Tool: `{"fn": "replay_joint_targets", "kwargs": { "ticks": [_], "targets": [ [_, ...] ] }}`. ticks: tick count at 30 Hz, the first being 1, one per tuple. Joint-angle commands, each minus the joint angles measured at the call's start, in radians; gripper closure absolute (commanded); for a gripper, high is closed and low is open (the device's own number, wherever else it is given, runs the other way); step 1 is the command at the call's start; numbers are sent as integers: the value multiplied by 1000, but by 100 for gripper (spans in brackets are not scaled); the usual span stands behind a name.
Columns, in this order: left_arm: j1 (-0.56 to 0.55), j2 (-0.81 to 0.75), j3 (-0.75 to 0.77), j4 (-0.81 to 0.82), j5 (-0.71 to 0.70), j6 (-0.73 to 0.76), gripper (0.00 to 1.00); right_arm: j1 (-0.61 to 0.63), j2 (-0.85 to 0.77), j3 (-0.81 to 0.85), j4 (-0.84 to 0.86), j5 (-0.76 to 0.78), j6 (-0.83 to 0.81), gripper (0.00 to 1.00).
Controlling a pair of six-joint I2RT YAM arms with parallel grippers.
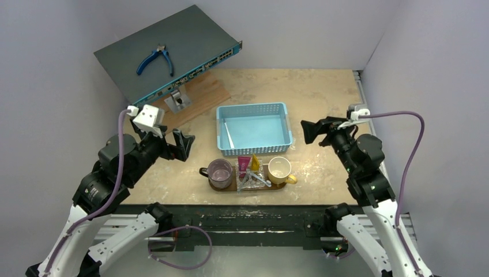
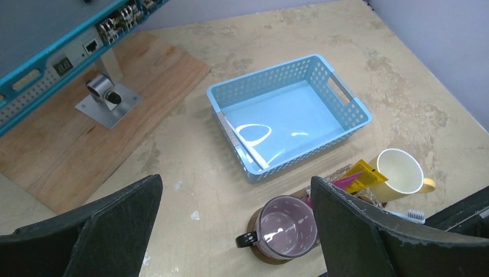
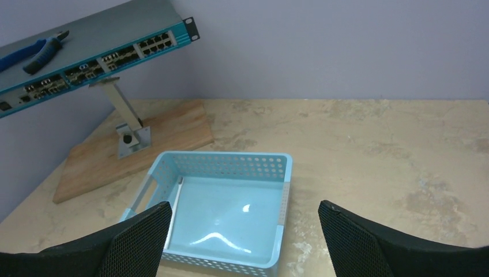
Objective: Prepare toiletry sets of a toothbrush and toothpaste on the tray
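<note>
Looking at this one, I'd say the sets are pretty much laid out and we're at the check-what's-left stage. The blue basket is the thing to navigate by. The left gripper hovers off its left side and the right gripper off its right side. Both have their jaws spread wide with nothing between them.

The tray sits just on the near side of the basket, toward the arm bases. It's a flat dark wooden board with rounded ends. A glossy purple mug stands on its left end and a cream mug with a yellow handle on its right. Between the mugs lie the toothbrushes, thin pale sticks that cross each other, plus a pink tube and a yellow tube touching side by side on the edge nearest the basket.

The basket is perforated plastic with a shiny smooth floor. There's a pale strip along its inner left wall, and I can't tell if it's a leftover brush or part of the basket. If it's a brush, the next move is a fiddly one: drop in close to that wall and pinch something thin lying flat on slick plastic.
</note>
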Motion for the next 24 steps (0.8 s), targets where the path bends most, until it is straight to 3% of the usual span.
{"fn": "replay_joint_targets", "kwargs": {
  "ticks": [1,8,24],
  "targets": [
    [3,-47,-74,75,26,-36,0,-1,-102,-85,105,-46,8,1],
    [3,-122,-141,102,86,-45,0,-1,-201,-128,165,-109,18,1],
    [5,-271,-243,150,93,-43,0,2,-202,-129,180,-220,31,1]
  ]
}}
